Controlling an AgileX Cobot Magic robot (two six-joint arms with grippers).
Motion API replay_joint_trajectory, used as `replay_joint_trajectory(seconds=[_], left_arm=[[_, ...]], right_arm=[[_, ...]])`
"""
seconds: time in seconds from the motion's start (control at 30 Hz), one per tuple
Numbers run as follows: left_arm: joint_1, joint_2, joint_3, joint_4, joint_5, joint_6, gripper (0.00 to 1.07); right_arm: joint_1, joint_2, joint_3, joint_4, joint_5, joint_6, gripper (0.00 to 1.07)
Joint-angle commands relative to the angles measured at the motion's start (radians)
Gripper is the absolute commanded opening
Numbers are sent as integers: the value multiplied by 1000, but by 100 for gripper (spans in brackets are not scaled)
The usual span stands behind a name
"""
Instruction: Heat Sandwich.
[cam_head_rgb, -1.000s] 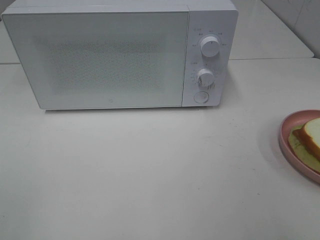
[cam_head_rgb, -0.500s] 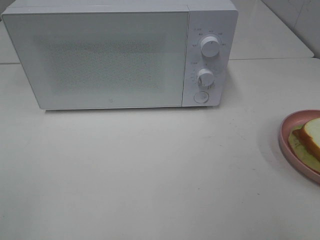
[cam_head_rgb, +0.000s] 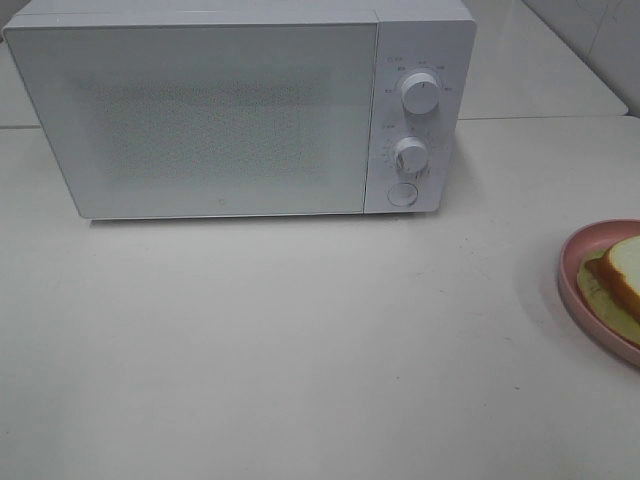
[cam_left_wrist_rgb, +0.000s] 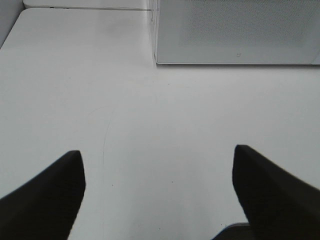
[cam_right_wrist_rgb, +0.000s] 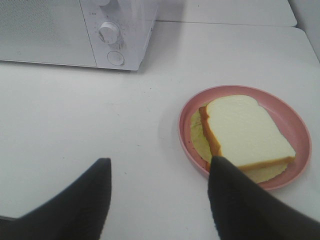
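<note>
Right wrist view: right claw (cam_right_wrist_rgb: 160, 200) spread wide above the tabletop (cam_right_wrist_rgb: 100, 115), nothing between its dark fingers (cam_right_wrist_rgb: 75, 200)
Left wrist view: left claw (cam_left_wrist_rgb: 159, 192) fully parted over bare white surface, holding nothing
Sandwich (cam_right_wrist_rgb: 245, 135): lies on the pink plate (cam_right_wrist_rgb: 295, 120) just beyond the right claw — white bread on top, tan crust, pale green lettuce showing at the edge; one finger overlaps the plate's near rim in this view
Sandwich in exterior high view: at the right edge, well apart from the microwave (cam_head_rgb: 240, 110)
Microwave: white, door shut, at the far side of the tabletop; two round knobs (cam_head_rgb: 420, 92) above a round button (cam_head_rgb: 402, 194)
Writing: small grey marks ring the knobs — too small to read; a tiny mark low on the door, unreadable
Surface: off-white, smooth, a faint curved scratch near the left claw
Room: a second pale tabletop behind; light tiled wall at the far right corner
</note>
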Motion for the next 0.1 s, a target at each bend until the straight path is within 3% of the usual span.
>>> replay_joint_trajectory(seconds=[0.03,0.1], left_arm=[[3,-23,0,-6,-11,-3,76],[3,-23,0,-6,-11,-3,76]], right_arm=[[-1,-24,2,-7,-6,-6,58],[-1,-24,2,-7,-6,-6,58]])
